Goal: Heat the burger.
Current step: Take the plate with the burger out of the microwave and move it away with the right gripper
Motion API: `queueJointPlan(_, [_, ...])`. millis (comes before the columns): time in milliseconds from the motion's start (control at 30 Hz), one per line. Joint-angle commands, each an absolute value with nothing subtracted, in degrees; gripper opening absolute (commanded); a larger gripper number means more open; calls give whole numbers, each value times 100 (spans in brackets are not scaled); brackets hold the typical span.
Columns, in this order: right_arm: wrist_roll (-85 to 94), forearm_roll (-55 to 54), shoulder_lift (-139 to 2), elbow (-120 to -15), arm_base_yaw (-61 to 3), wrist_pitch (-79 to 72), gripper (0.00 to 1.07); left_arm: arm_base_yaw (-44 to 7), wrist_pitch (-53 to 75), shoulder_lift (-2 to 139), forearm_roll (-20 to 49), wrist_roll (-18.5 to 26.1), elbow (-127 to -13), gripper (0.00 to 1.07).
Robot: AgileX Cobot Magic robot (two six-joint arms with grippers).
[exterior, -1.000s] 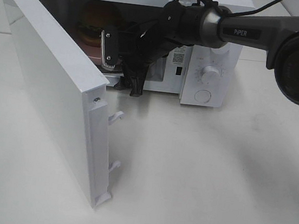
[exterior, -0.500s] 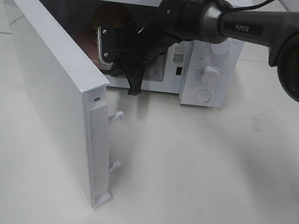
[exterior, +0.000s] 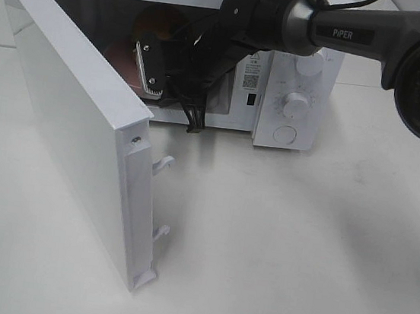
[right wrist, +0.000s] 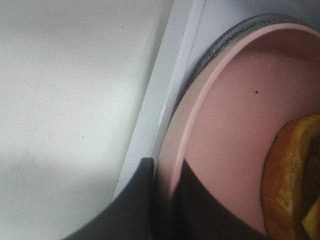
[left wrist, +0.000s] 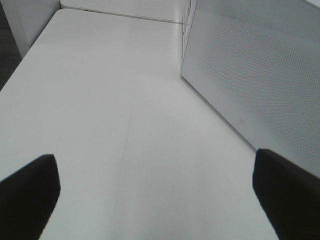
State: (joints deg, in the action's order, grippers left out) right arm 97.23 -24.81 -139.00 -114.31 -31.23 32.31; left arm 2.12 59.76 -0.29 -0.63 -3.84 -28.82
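Our right gripper point(right wrist: 162, 200) is pinched closed on the rim of the pink plate point(right wrist: 225, 130), which carries the burger point(exterior: 156, 24) just inside the open microwave point(exterior: 289, 75). Our left gripper point(left wrist: 160, 185) hangs wide apart over the bare table point(left wrist: 110, 100), holding nothing. Because the grip is only on the thin rim, we judge the plate could tilt or slip, sliding the burger off or catching the microwave door point(exterior: 68, 124).
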Motion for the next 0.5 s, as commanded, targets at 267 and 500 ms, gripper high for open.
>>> queueJointPlan(267, [10474, -2401, -13293, -10617, -3146, 3191, 0, 246, 5930, -138, 0, -407, -2865, 100])
queueJointPlan(500, [10943, -2641, -12863, -10050, -3111, 2928, 0, 246, 5930, -138, 0, -407, -2865, 100])
